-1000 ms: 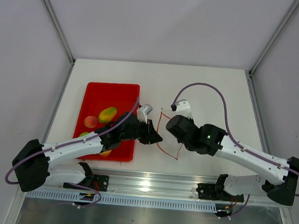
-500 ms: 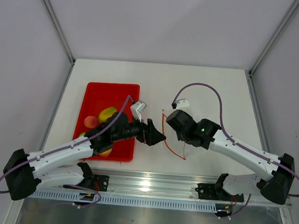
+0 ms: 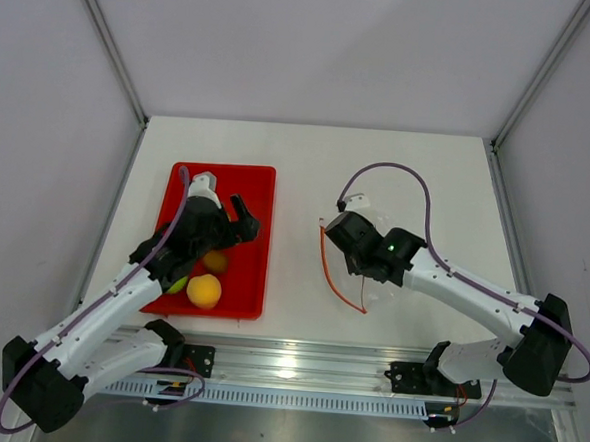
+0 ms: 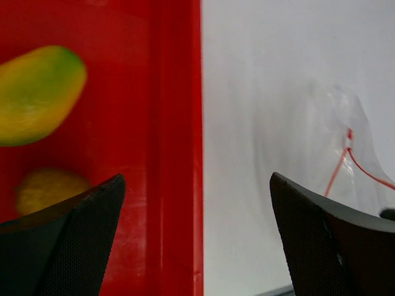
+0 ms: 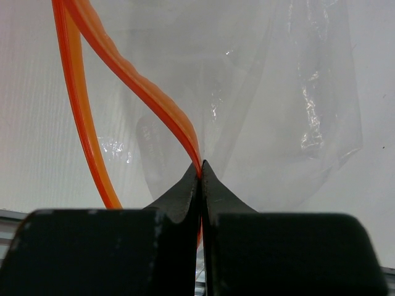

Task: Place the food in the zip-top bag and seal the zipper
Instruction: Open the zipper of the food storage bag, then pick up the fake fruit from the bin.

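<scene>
The food lies in the red tray (image 3: 259,184): an orange ball (image 3: 205,291), a smaller orange fruit (image 3: 214,261) and a green fruit (image 3: 178,286) half under my left arm. The left wrist view shows a green-yellow fruit (image 4: 37,95) and a yellowish one (image 4: 46,188). My left gripper (image 3: 243,221) (image 4: 196,179) hangs open and empty over the tray's right rim (image 4: 179,154). The clear zip-top bag (image 3: 377,278) (image 5: 278,92) (image 4: 345,142) lies to the right with its mouth apart. My right gripper (image 3: 330,233) (image 5: 199,169) is shut on its orange-red zipper (image 3: 341,294) (image 5: 136,80).
The tray takes up the left of the white table (image 3: 309,152). A purple cable (image 3: 398,169) loops above the right arm. An aluminium rail (image 3: 297,356) runs along the near edge, and white walls enclose the other three sides.
My left gripper opened at the bag's mouth, then swung left and back over the tray. The right gripper kept its hold on the zipper and shifted slightly.
</scene>
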